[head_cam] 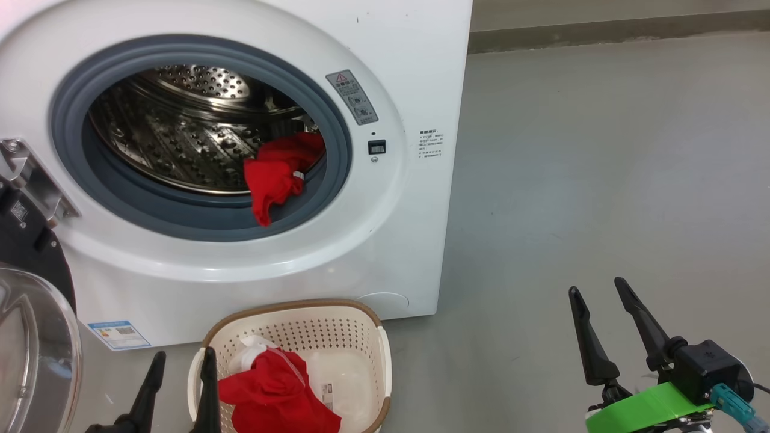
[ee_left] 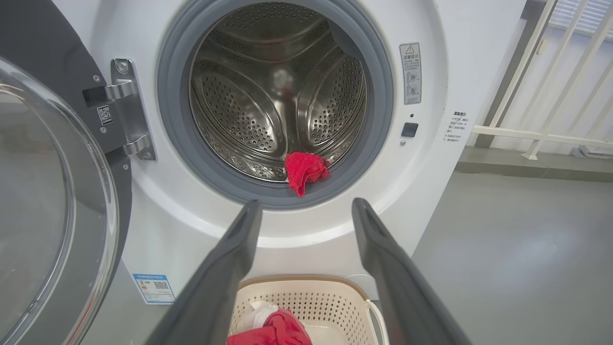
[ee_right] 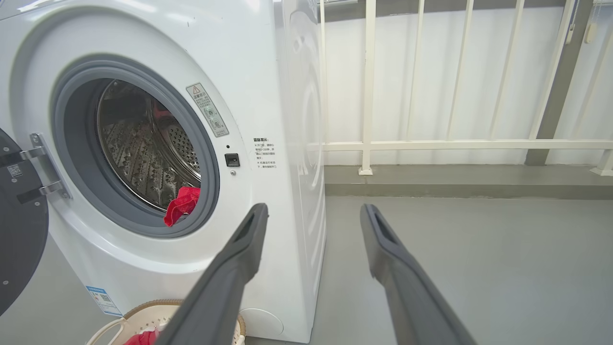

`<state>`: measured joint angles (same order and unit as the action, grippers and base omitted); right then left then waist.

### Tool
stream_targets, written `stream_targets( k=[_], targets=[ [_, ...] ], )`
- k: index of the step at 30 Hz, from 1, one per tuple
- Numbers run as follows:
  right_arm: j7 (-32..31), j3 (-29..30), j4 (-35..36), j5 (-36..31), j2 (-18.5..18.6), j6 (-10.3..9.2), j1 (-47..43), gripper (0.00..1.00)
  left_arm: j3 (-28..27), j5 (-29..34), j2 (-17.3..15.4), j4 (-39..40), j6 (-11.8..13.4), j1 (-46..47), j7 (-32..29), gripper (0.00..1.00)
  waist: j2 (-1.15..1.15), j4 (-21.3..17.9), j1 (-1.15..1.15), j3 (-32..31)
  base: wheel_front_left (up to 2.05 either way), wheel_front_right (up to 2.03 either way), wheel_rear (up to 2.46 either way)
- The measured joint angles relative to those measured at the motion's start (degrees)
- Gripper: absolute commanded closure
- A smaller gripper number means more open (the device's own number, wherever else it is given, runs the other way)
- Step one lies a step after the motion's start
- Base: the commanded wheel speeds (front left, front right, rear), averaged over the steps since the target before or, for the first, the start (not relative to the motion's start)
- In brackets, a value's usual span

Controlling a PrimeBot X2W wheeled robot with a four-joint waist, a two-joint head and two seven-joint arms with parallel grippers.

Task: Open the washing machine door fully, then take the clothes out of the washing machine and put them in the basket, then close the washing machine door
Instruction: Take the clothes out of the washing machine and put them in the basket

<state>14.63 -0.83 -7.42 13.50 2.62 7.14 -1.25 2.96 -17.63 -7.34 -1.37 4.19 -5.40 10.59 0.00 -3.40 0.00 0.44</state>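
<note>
The white washing machine stands with its door swung wide to the left, glass bowl facing me. A red garment lies at the drum's front right, drooping over the grey gasket. The cream basket sits on the floor under the opening and holds red and white clothes. My left gripper is open and empty at the basket's left rim, above the basket in the left wrist view. My right gripper is open and empty over bare floor, right of the machine.
Grey floor spreads to the right of the machine. A white railing on a low kerb runs behind it. The metal hinge holds the door at the opening's left side.
</note>
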Motion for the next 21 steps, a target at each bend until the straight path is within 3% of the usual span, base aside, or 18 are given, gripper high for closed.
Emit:
stream_targets(
  k=[21],
  targets=[
    [0.0,0.2,0.1,-0.6,-0.2,0.0,-1.1,0.0,0.7,-0.6,-0.4,0.2,0.4,-1.5,-0.9,0.0,0.0,0.3,0.0,-1.2,0.0,0.0,0.0]
  ],
)
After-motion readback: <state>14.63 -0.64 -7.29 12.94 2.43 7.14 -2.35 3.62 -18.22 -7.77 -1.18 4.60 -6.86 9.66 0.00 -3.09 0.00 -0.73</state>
